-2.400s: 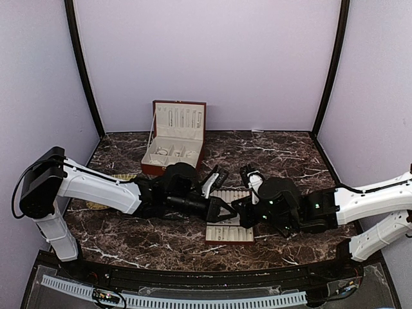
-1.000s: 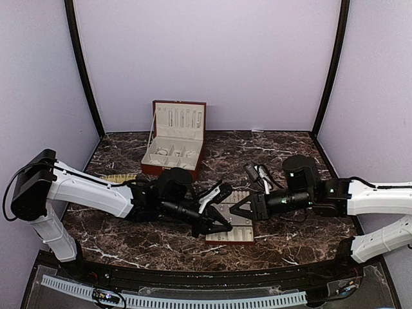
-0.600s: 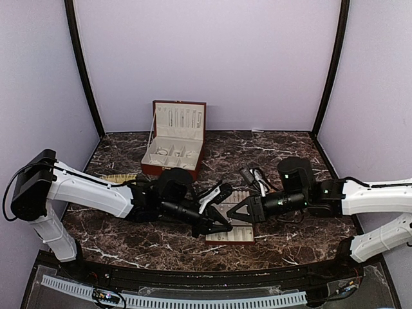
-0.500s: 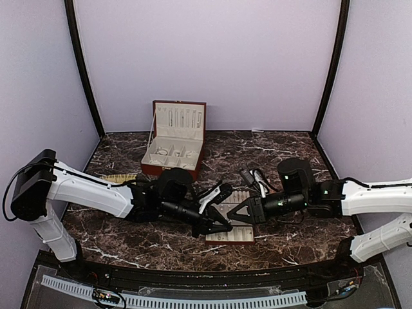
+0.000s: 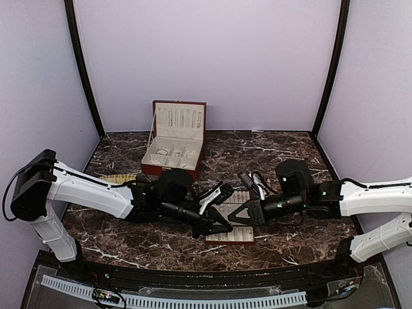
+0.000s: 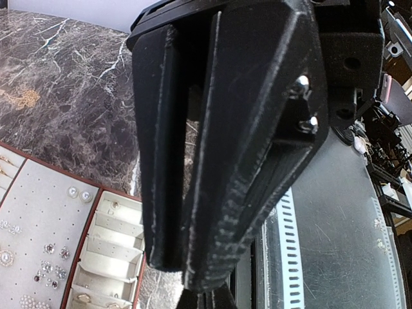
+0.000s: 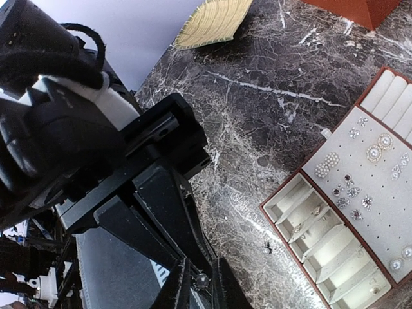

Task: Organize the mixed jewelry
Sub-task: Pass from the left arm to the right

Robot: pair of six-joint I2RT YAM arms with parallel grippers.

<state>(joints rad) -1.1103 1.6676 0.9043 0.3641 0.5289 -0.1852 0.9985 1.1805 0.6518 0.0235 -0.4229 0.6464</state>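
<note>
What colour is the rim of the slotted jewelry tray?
Reddish brown, framing the cream tray; clearest in the right wrist view.

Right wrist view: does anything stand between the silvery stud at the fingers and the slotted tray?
A black gripper fingertip does. Only bare marble lies between that fingertip and the tray, plus one tiny dark piece near its rim.

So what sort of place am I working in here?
Most likely a lab test cell, not a shop or home: plain lilac walls close in three sides, the left arm and right arm are bolted at the near edge of a marble-patterned table, and a red-brown box and slotted tray sit as props.
</note>
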